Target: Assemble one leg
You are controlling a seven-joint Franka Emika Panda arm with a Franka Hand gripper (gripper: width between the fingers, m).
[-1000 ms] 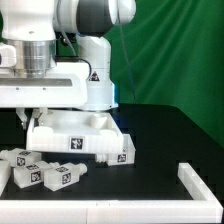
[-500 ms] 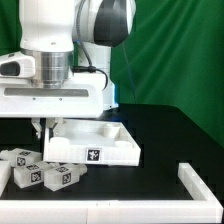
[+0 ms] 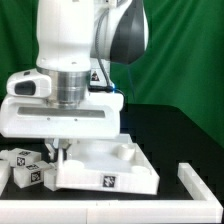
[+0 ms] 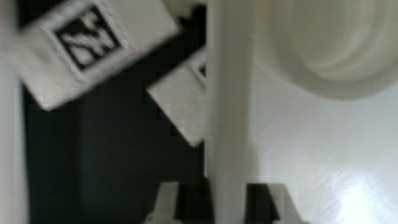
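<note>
My gripper (image 3: 60,152) is shut on the rim wall of the large flat white panel (image 3: 135,170), at its corner on the exterior view's left. In the wrist view the rim (image 4: 231,110) runs straight between my fingers (image 4: 180,203), and a round corner socket (image 4: 338,50) shows beside it. My gripper (image 4: 222,205) grips that wall. Several white legs with black-and-white tags lie loose on the black table at the exterior view's left (image 3: 22,160). Two of them also show in the wrist view (image 4: 89,40). None of the legs is held.
A white angled rail (image 3: 196,177) stands at the front on the exterior view's right. The arm's large white body (image 3: 70,60) hangs over the panel's left side. A green curtain (image 3: 185,60) closes the back.
The arm has moved toward the exterior view's right and nearer the camera, carrying the panel with it; the panel has shifted right. The legs have not moved.
</note>
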